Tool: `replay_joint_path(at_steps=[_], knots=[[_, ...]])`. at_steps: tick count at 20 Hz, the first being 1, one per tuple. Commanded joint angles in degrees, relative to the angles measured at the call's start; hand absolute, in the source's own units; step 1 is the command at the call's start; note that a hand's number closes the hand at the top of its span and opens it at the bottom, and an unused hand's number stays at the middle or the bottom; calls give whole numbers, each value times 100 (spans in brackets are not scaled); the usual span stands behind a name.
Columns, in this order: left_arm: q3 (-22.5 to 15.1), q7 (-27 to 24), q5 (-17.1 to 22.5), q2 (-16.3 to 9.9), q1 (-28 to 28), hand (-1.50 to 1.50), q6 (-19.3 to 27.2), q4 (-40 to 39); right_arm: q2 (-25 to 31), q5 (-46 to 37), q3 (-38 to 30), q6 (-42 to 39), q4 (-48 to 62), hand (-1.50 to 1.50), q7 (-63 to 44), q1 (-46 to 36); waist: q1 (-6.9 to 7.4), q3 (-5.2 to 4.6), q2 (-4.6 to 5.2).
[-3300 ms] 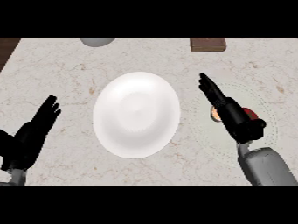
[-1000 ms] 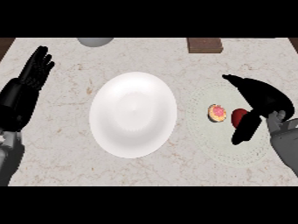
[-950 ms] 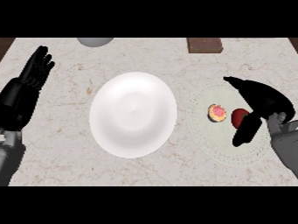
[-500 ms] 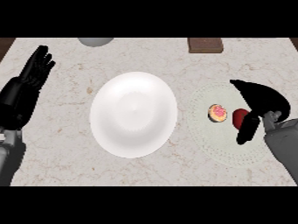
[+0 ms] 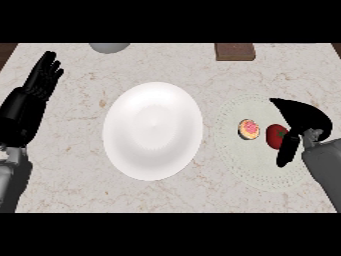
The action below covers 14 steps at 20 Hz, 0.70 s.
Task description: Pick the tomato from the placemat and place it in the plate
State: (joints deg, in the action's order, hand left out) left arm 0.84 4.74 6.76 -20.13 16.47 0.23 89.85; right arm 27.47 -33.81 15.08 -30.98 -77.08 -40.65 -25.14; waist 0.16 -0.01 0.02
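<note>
The red tomato (image 5: 275, 136) lies on the pale round placemat (image 5: 258, 170) at the right of the counter. My right hand (image 5: 303, 118) arches over the tomato's right side. Its fingers curve above the tomato and its thumb (image 5: 284, 152) points down just below it. The hand touches or nearly touches the tomato without closing on it. The white plate (image 5: 152, 130) sits in the middle of the counter, left of the placemat, with nothing on it. At the left edge my left hand (image 5: 31, 96) rests open, fingers up.
A small round pink-and-yellow item (image 5: 248, 129) lies on the placemat just left of the tomato. A grey bowl (image 5: 110, 47) and a brown block (image 5: 234, 51) stand at the counter's far edge. Dark wood shows past the counter's far corners.
My right hand has come down from flat above the mat and curved around the tomato, shifting slightly right. The left hand rose to its resting place. The tomato has not moved.
</note>
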Motion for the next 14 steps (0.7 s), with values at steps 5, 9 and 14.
replay_joint_path(at_steps=[5,9,14], knots=[[257,-120,-65,169,-173,0,-199,50,-278,-563,-109,199,693,-150,736,294,0,1,4],[325,332,-22,93,24,0,-294,187,-311,-996,-146,658,1566,-150,1159,172,19,3,8],[189,285,-266,343,186,0,-211,8,-520,-1118,-352,961,1821,150,1557,-88,13,5,15]])
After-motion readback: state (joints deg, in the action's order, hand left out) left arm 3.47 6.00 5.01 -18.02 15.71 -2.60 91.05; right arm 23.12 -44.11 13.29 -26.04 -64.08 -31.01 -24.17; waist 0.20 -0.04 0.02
